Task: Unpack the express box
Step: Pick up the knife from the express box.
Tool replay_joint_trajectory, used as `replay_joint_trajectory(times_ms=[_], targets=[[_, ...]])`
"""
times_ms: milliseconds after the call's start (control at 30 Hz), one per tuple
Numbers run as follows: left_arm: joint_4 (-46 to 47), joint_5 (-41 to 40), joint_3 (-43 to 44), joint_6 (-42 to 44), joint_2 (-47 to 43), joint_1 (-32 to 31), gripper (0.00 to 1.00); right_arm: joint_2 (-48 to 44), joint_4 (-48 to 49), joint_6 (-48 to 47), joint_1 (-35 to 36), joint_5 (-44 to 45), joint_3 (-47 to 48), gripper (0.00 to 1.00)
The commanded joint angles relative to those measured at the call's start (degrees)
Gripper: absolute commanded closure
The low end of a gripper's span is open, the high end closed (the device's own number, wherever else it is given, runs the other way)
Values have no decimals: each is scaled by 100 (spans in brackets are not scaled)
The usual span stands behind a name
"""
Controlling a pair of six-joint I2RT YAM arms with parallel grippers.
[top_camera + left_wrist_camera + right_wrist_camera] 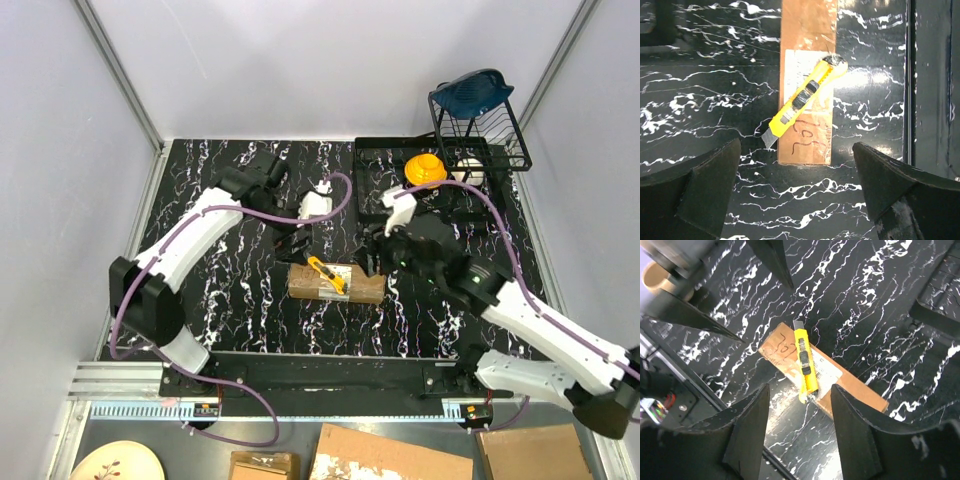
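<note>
Top: the box (336, 284) lies by the middle of the table's (230, 290) near edge, a knife (326, 272) on it. Left wrist: the left hand (796, 147) is spread wide, empty, above the box. Right wrist: the right hand (801, 388) is spread, empty, over the knife.

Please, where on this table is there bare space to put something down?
Free: the strip between the box and the near rail; the patch left of the box, up to the left arm; the far edge between that arm and the rack. Crowded: over the box, where the knife lies and the left end effector and right end effector hover.
</note>
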Motion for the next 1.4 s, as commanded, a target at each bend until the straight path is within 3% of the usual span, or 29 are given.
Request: replay_joint_trajectory(times_ms=[0,133,333,567,1267,1367], targets=[[-626,276,289,1382,393,-150,3,-771,-478,807,12,759,-63,43],[-688,4,175,1998,561,-404,5,-1325,-803,1291,20,1094,-195,44],[-328,-225,157,1920,877,-791,12,-1958,-971,1810,21,1306,-274,47],[-47,-593,122,1999,1299,-1073,33,-2231,-1164,2003,21,1376,-108,50],[551,-963,-414,2113,1536,-1073,38,-2319,-1279,2021,21,1420,148,55],[595,-972,-432,2096,1589,-1073,48,-2310,-1279,2039,21,1420,174,56]])
